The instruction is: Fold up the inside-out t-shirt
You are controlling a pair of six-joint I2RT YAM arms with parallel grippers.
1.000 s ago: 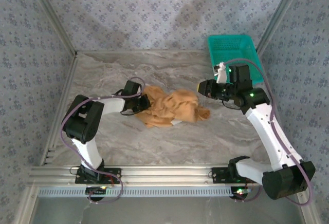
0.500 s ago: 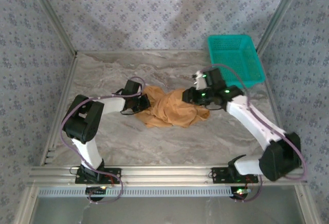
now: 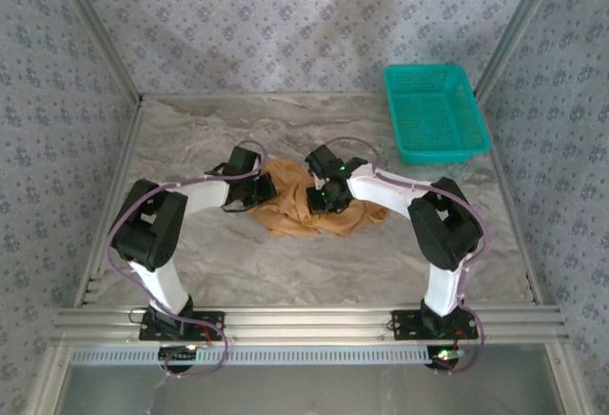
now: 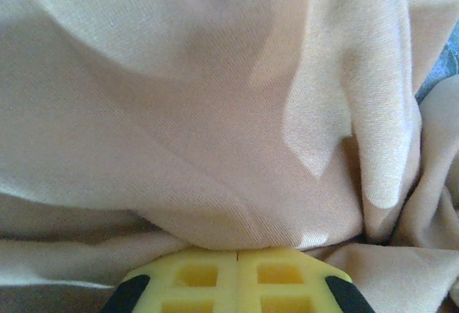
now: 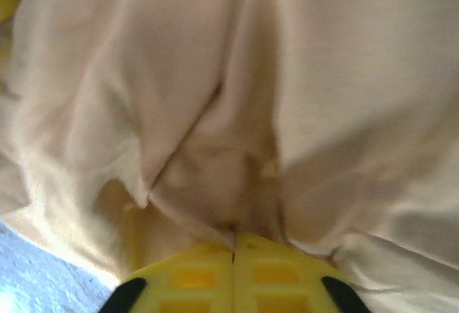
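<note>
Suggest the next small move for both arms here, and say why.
Probably raise both arms slightly and draw them apart. The left gripper and right gripper are each shut on cloth, and the inside-out t-shirt lies in a crumpled heap, so it needs spreading before any fold.

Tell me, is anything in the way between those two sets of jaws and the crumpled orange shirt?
Nothing visible does. The left jaws and the right jaws are shut on folds of the t-shirt, the left at its left edge, the right near its middle. The teal basket sits apart, far right.
</note>
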